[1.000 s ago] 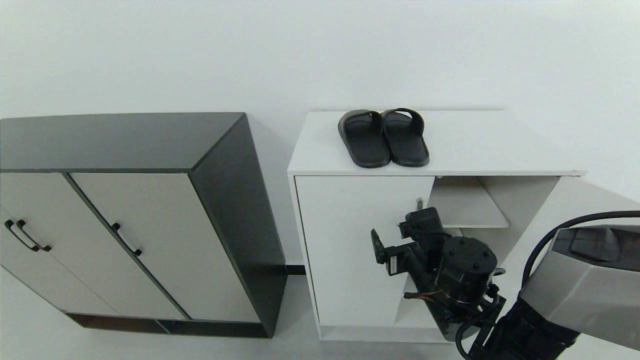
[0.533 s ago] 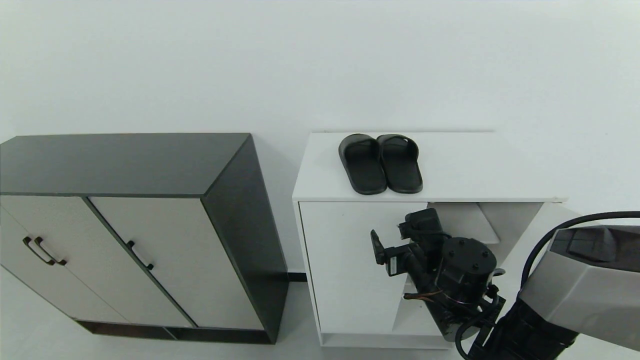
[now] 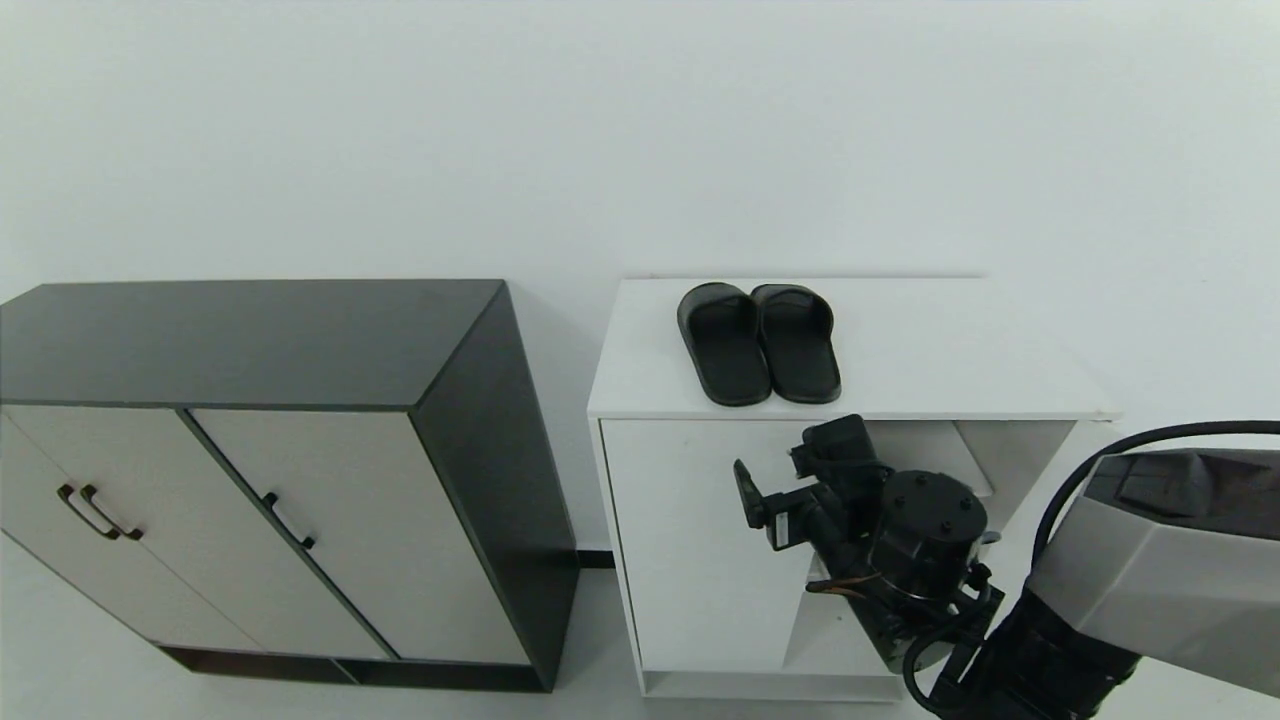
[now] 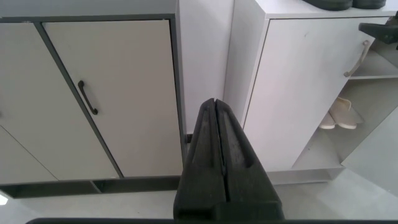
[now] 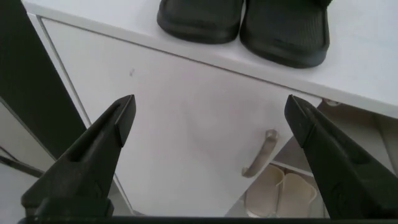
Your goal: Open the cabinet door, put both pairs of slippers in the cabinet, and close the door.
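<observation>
A pair of black slippers (image 3: 760, 342) (image 5: 244, 20) lies side by side on top of the white cabinet (image 3: 950, 350). The cabinet's left door (image 3: 690, 540) is closed and its right side stands open. A pair of white slippers (image 4: 341, 114) (image 5: 280, 190) rests on a lower shelf inside. My right gripper (image 3: 785, 470) (image 5: 211, 115) is open in front of the closed door, just below the cabinet's top edge and the black slippers, near the door handle (image 5: 261, 152). My left gripper (image 4: 214, 143) is shut, low and back from both cabinets, holding nothing.
A dark cabinet (image 3: 250, 340) with pale doors and black handles (image 4: 87, 98) stands to the left of the white one, with a narrow gap between them. The wall is right behind both. The open door (image 4: 373, 162) swings out on the right.
The head camera has shifted, so both cabinets sit lower in the picture. My right gripper now stands higher against the white cabinet's front, closer to its top edge.
</observation>
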You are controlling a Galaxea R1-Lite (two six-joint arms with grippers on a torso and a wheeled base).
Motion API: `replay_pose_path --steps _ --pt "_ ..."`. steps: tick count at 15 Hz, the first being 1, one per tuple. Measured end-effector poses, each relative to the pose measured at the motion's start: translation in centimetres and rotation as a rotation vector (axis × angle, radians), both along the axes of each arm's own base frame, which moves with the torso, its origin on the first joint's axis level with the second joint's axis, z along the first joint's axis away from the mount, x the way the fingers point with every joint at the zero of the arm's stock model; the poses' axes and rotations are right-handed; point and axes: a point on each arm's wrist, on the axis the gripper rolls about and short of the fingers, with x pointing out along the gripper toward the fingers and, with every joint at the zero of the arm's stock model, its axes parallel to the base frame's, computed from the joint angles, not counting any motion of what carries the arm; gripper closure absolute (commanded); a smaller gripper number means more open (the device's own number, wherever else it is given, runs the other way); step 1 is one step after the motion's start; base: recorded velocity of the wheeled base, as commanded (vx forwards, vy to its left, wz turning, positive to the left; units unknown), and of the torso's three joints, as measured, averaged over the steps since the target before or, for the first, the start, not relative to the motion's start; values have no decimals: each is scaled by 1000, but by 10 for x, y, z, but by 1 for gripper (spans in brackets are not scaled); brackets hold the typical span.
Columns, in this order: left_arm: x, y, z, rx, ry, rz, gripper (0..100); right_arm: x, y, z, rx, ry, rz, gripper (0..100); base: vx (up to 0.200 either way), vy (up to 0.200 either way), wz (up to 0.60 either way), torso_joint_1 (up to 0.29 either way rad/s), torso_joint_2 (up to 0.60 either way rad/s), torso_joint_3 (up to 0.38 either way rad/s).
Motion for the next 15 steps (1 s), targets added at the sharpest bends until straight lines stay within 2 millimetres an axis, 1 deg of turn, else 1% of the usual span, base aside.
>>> replay_pose_path --steps 3,5,8,11,13,15 --pt "0 0 0 0 0 -1 100 -2 4 10 -11 87 9 0 0 0 0 0 0 0" --pt "0 0 0 2 0 -1 100 -4 5 28 -3 147 -27 0 0 0 0 0 0 0" --pt "0 0 0 4 0 -1 100 -1 10 58 9 217 -76 0 0 0 0 0 0 0" --pt "0 0 0 4 0 -2 100 4 16 87 67 277 -102 0 0 0 0 0 0 0" --pt "0 0 0 4 0 -2 100 6 19 102 107 299 -122 0 0 0 0 0 0 0" --pt "0 0 0 4 0 -2 100 8 20 108 126 286 -121 0 200 0 0 2 0 7"
